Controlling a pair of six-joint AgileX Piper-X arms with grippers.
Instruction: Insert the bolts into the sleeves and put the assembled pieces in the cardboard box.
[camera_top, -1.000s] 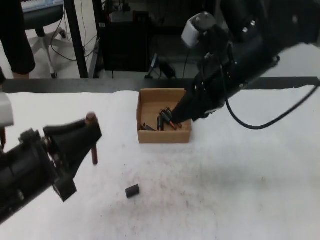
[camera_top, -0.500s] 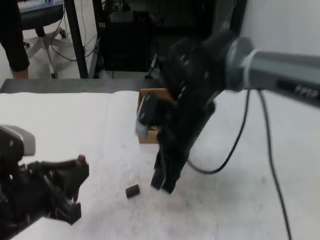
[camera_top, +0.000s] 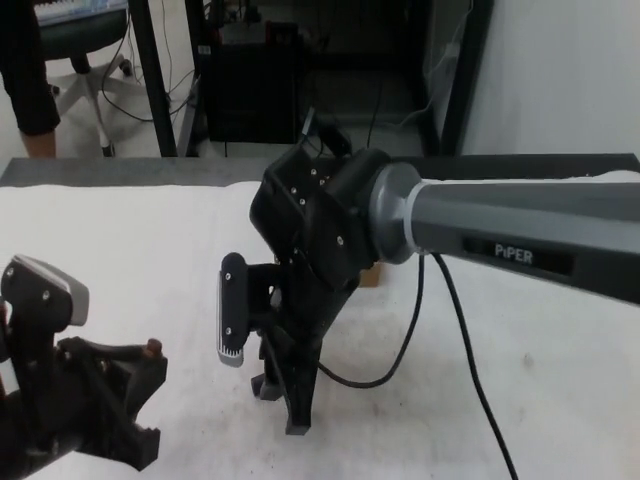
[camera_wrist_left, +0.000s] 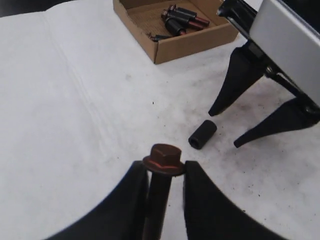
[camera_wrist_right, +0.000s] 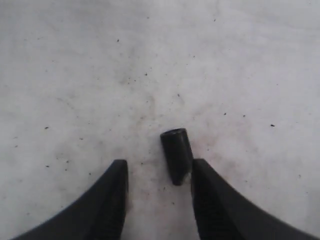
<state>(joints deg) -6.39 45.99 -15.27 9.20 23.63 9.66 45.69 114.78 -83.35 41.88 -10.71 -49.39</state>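
**Black sleeve (camera_wrist_right: 176, 154) lying on bench (camera_wrist_right: 75, 75), right gripper (camera_wrist_right: 159, 170) straddling it**

Sleeve looks rigid, light and smooth. It will likely roll, so pinch across the middle. Right gripper is spread wide and empty, with the sleeve close beside one finger. Left gripper (camera_wrist_left: 164, 172) is clenched on a rusty-brown bolt (camera_wrist_left: 161, 157) under the head. Cardboard box (camera_wrist_left: 195, 42) is well apart.

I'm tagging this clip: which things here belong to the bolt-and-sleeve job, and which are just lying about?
Job: brown hex-headed metal bolt, held in the left gripper; black cylindrical sleeve, flanked by the open right gripper; brown cardboard box with assembled pieces inside.
Lying about: wheeled office chair in the background; white cloth bench cover.
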